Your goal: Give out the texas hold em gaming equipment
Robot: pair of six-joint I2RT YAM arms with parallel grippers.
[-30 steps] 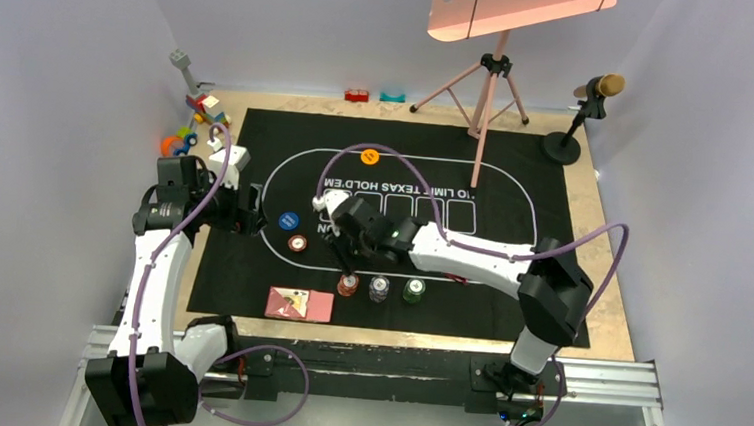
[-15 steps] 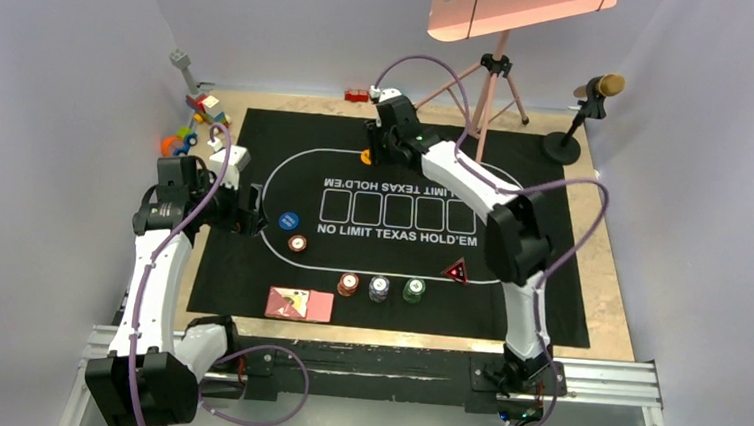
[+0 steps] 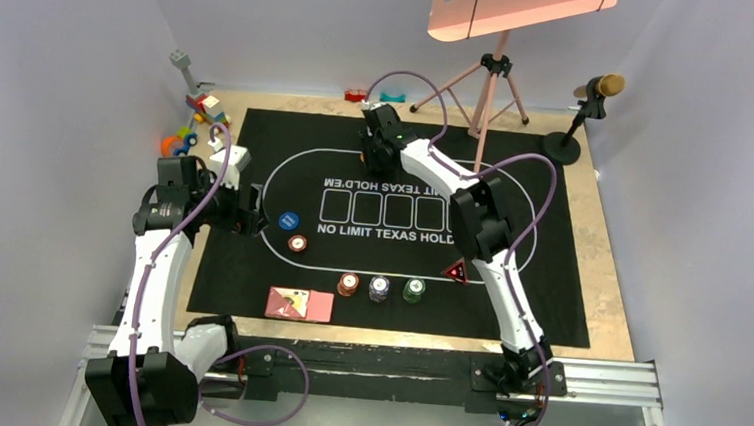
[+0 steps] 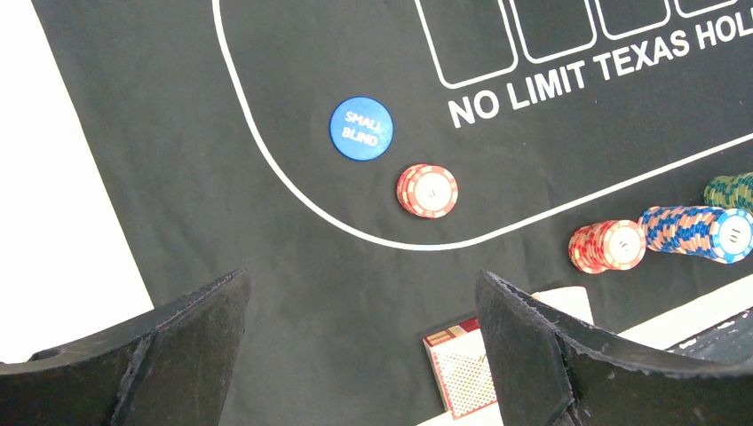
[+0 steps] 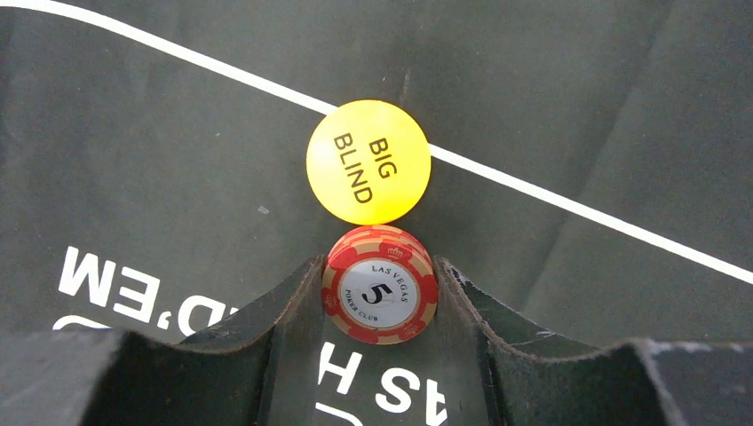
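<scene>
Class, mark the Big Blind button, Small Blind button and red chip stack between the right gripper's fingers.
Big Blind button [image 5: 368,161]: right wrist view, face centre.
Small Blind button [image 4: 361,129]: left wrist view, face centre.
Red chip stack [image 5: 380,295]: right wrist view, white label.

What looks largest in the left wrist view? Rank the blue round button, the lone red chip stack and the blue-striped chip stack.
1. Blue-striped chip stack
2. Blue round button
3. Lone red chip stack, barely smaller than the button

top external: looking down from high at the near side, taking in the whole mat [image 3: 239,264] | left wrist: facing down from mid height, sharing the blue button [image 4: 361,129] with top | right wrist: peering close at the orange button [image 5: 368,161], sharing the mat's far lettering
</scene>
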